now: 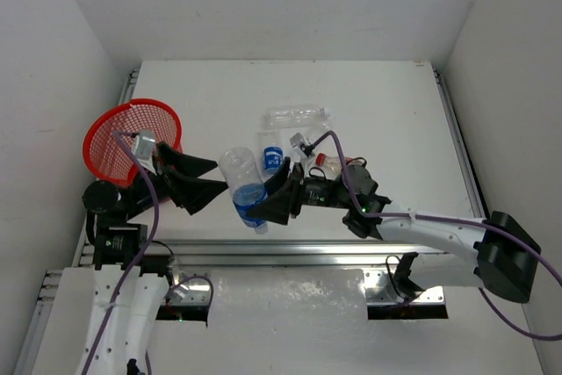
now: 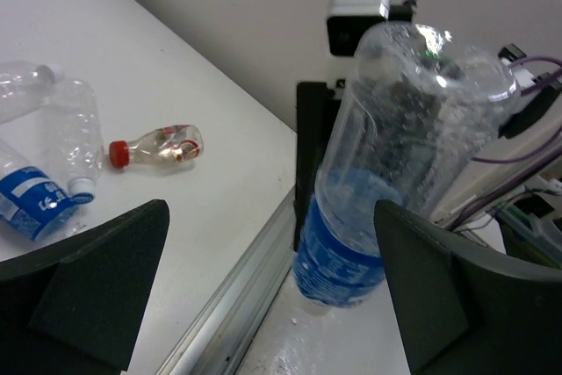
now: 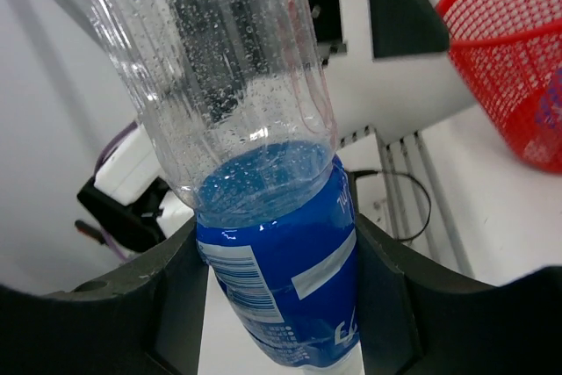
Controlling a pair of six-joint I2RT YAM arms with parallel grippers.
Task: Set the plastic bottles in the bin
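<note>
My right gripper is shut on a clear bottle with a blue label and holds it cap-down above the table's near edge. It grips the bottle at the label. My left gripper is open and empty just left of that bottle. In the left wrist view the bottle stands ahead of the open fingers, near the right one. The red mesh bin stands behind the left gripper at the table's left edge. It also shows in the right wrist view.
More bottles lie mid-table: a clear unlabelled one, a blue-labelled one and a red-capped one. The left wrist view shows the red-capped one and the blue-labelled one. A metal rail runs along the near edge.
</note>
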